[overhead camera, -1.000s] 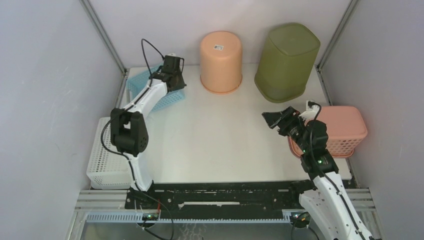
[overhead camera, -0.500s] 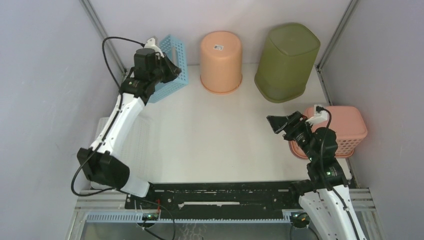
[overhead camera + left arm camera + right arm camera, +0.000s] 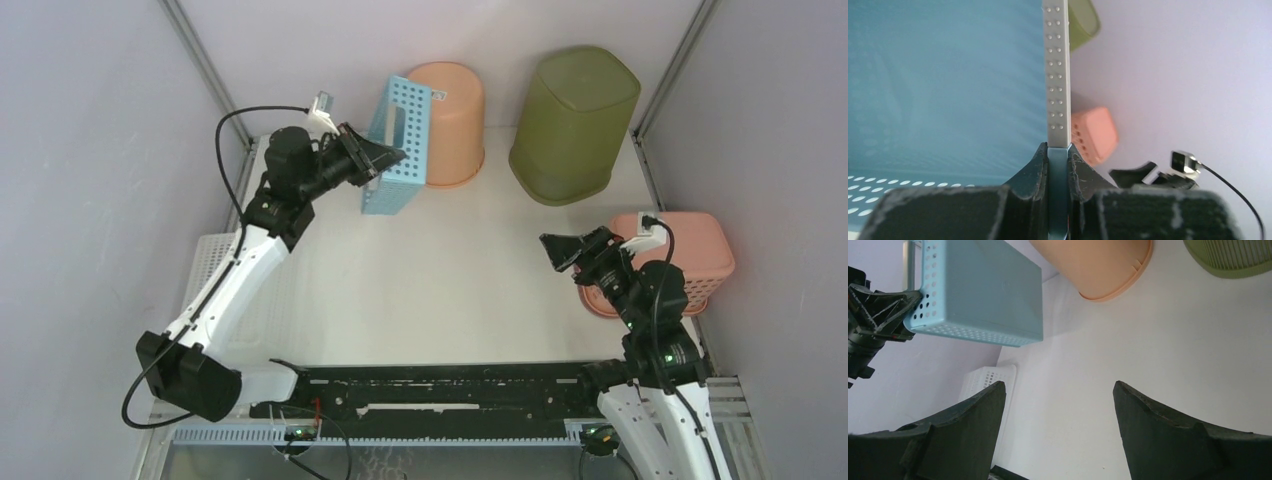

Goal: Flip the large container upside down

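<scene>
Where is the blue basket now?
In the top view the blue basket is over the back of the table, a little left of centre, tipped on edge and gripped by the left hand, just left of the upturned peach bin.

Perforated basket [image 3: 402, 135] stands on edge in the left pincer [image 3: 386, 160], back-left over the surface [image 3: 440, 280], just before the round bin [image 3: 455, 115]. Tall bin [image 3: 572, 125] is right of the round bin, along the back. Lattice basket [image 3: 695, 255] is at the right edge, right of the right pincer [image 3: 560, 248]; another basket [image 3: 205, 305] lies along the left edge.

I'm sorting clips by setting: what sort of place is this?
Probably a robot lab test cell: a white tabletop walled by plain grey panels, a black slotted mounting rail along its near edge, and props like the blue perforated plastic basket.
</scene>
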You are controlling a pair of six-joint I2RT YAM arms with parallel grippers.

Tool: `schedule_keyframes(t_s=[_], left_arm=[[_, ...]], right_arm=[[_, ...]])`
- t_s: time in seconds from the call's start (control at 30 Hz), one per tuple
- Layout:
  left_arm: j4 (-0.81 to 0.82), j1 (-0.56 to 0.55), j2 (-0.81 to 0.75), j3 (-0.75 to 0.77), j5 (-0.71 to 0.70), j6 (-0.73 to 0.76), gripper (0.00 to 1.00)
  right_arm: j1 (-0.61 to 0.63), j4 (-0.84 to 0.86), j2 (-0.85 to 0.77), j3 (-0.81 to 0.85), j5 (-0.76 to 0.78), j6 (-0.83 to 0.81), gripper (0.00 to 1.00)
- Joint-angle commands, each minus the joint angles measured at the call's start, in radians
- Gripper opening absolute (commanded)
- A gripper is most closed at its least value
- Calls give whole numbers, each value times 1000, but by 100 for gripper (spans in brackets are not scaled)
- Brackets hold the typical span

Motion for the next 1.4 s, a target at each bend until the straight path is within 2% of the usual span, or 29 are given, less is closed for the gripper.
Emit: schedule_keyframes(t_s=[0.0,0.07,0.2,0.33,0.4,0.57,0.93,1.17,1.37], left_arm=[[310,-57,-82,-82,101,-167,0],[488,-75,-85,-157,131,-288,0],[976,-117,-27,-316,142,-645,0],[1449,-181,123,-396,73,-905,0],[1588,-204,203,-401,46,-998,0],[1612,-249,246,-444,-12,-995,0],[1640,-363,271,-689,-230,-1000,0],[1651,-406,280,-732,-327,-988,0],[1651,-404,333,-740,-337,-999,0]], right_arm=[[-11,-51,-26,80,32,-53,87],[-17,-81,-37,111,41,-68,87],[-30,-130,-52,163,41,-89,88],[-34,-154,-62,198,37,-99,88],[-34,-165,-62,204,38,-100,88],[-35,-184,-69,211,40,-112,88],[-35,-185,-50,199,34,-117,89],[-37,-177,-46,177,20,-115,89],[-36,-157,-44,147,6,-108,89]])
